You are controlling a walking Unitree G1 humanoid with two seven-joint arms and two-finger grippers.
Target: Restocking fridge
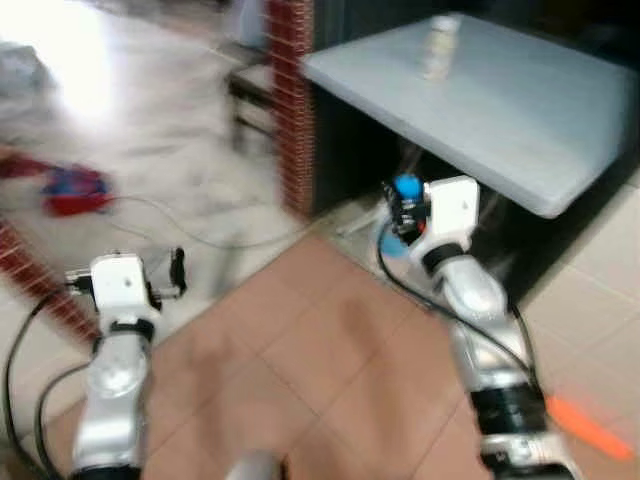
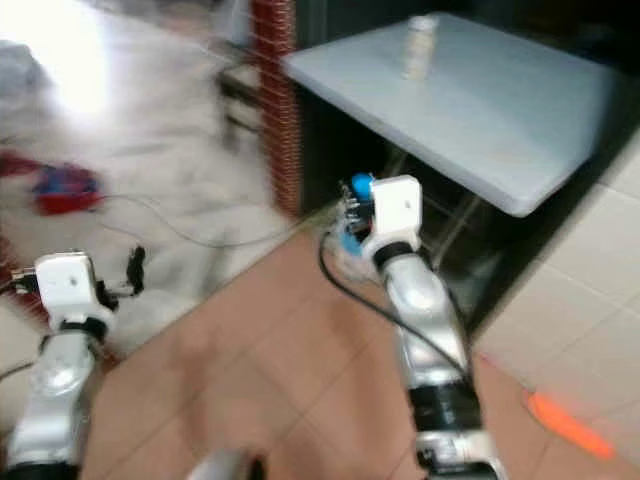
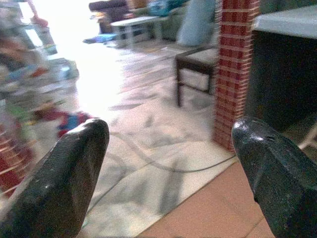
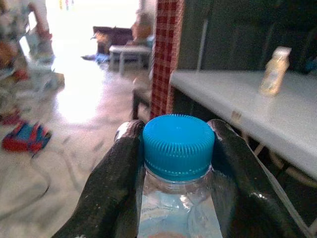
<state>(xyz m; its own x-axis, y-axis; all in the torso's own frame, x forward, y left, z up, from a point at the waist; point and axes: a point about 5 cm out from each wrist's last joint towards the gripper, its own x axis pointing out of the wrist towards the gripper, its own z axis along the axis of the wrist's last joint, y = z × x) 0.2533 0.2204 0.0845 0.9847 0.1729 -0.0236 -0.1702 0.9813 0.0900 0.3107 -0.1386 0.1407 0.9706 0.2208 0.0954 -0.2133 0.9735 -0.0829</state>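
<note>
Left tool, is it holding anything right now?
No, the left tool is open, with just floor between its two black fingers.

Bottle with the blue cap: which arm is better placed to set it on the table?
Right, probably. The right gripper already clamps the bottle and is raised beside the table. The left gripper is open, empty and farther from it.

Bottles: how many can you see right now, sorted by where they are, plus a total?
Held in the right hand: 1, the clear bottle with the blue cap
Standing on the grey table: 1, the small pale bottle
Held in the left hand: 0, it is open
Total: 2
</note>
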